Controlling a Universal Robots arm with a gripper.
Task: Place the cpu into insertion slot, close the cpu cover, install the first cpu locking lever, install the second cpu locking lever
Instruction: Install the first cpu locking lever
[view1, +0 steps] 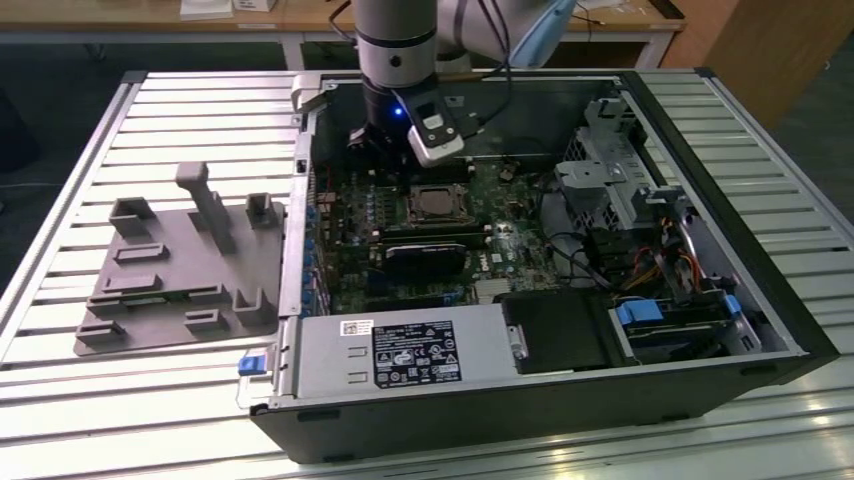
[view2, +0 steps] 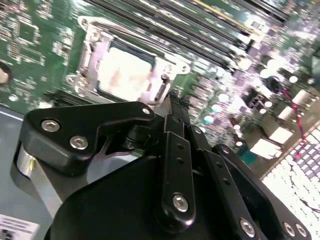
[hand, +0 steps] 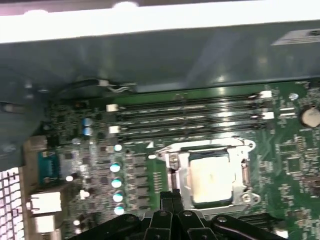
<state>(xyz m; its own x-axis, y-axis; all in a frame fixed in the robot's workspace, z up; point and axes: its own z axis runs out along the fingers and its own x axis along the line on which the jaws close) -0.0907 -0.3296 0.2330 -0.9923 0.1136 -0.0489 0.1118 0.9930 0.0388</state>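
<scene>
The cpu (view1: 430, 203) lies flat in the insertion slot (view1: 433, 190) on the green motherboard, its pale metal top facing up. In both wrist views the cpu (view2: 125, 75) (hand: 210, 175) is framed by the silvery cpu cover (view2: 87, 52) (hand: 207, 146), which lies down over its edges. My black gripper (view2: 175, 102) (hand: 172, 197) hangs just beside the socket's edge with its fingers pressed together and nothing between them. In the exterior view the gripper (view1: 383, 155) is above the board, slightly behind and to the left of the socket.
The open computer case (view1: 747, 300) surrounds the board. Long memory slots (hand: 190, 112) run beside the socket. A black card (view1: 424, 260) lies nearer the front, and a drive cage with cables (view1: 627, 190) is on the exterior view's right. A grey fixture (view1: 174, 270) sits outside the case.
</scene>
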